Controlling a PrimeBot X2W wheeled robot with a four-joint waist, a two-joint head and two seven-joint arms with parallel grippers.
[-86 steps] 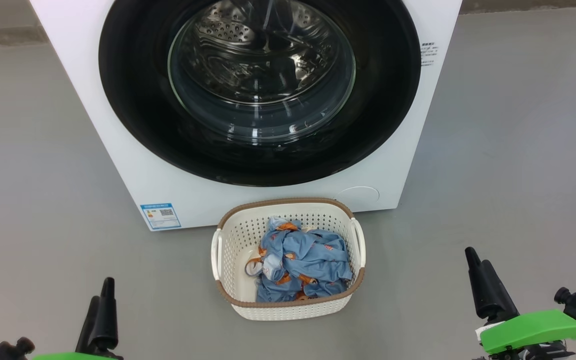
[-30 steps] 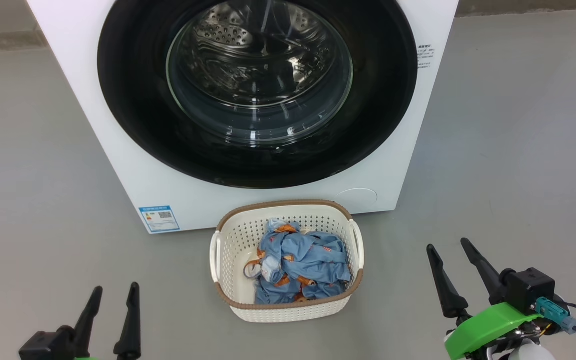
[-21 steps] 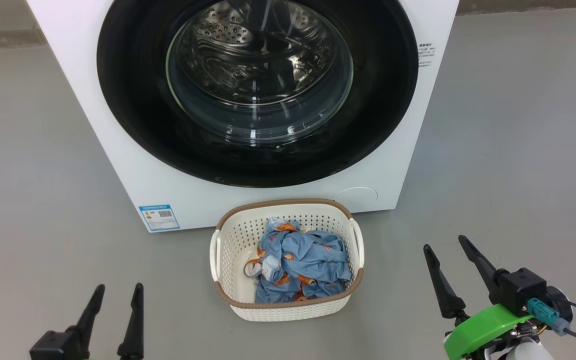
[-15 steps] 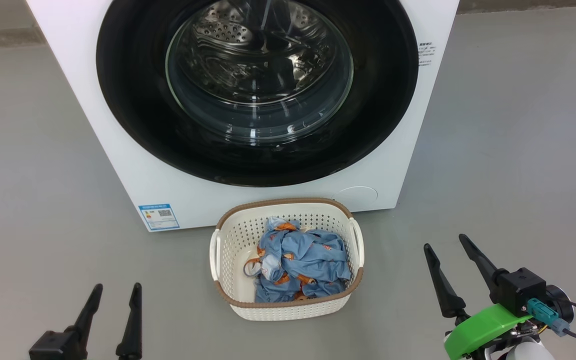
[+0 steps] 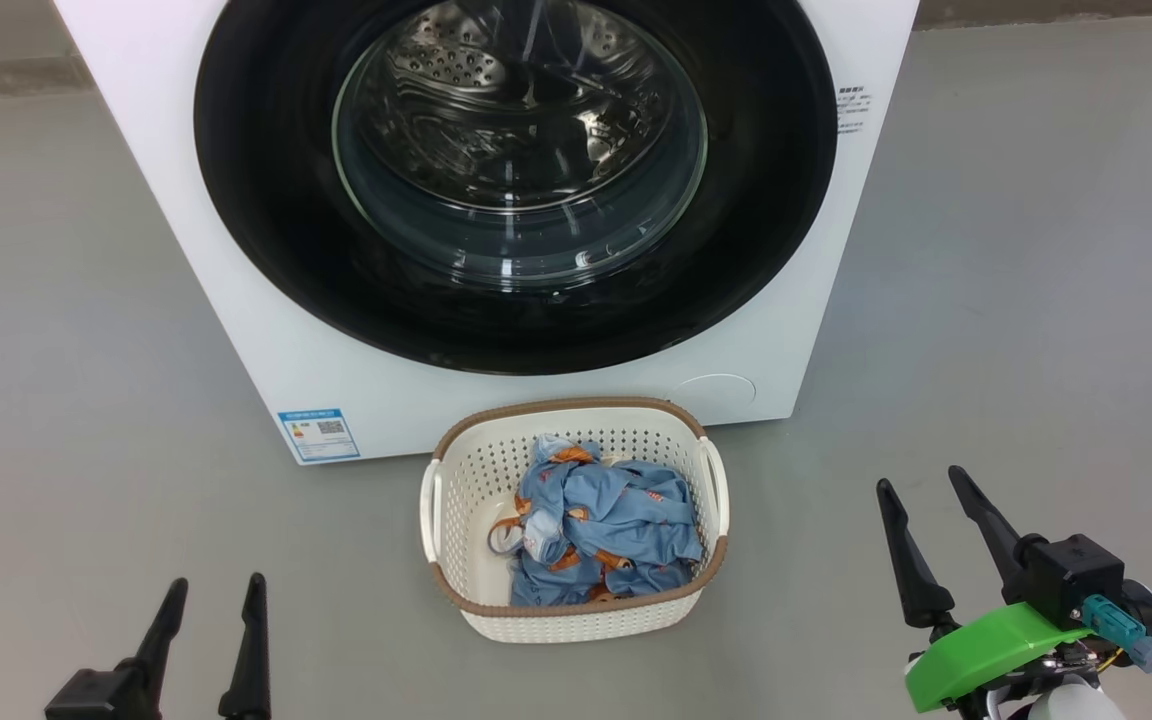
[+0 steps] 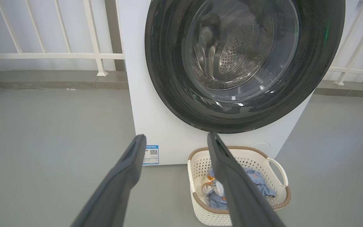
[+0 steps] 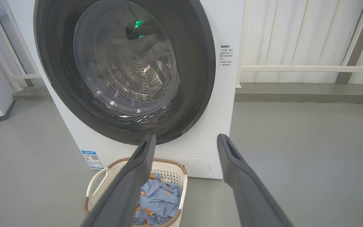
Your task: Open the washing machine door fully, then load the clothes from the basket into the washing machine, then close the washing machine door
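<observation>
1. Though unreadable, a blue label (image 5: pixel 318 434) sits at the washing machine's (image 5: pixel 236 300) seven o'clock.
2. Left gripper (image 5: pixel 218 583) and right gripper (image 5: pixel 919 480) gape wide, empty.
3. Clothes (image 5: pixel 601 520) lie in the basket (image 5: pixel 576 615) at its six o'clock.

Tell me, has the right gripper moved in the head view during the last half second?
Yes. The right gripper has shifted rightward, farther from the basket, which sits in the same spot in front of the washing machine.
</observation>
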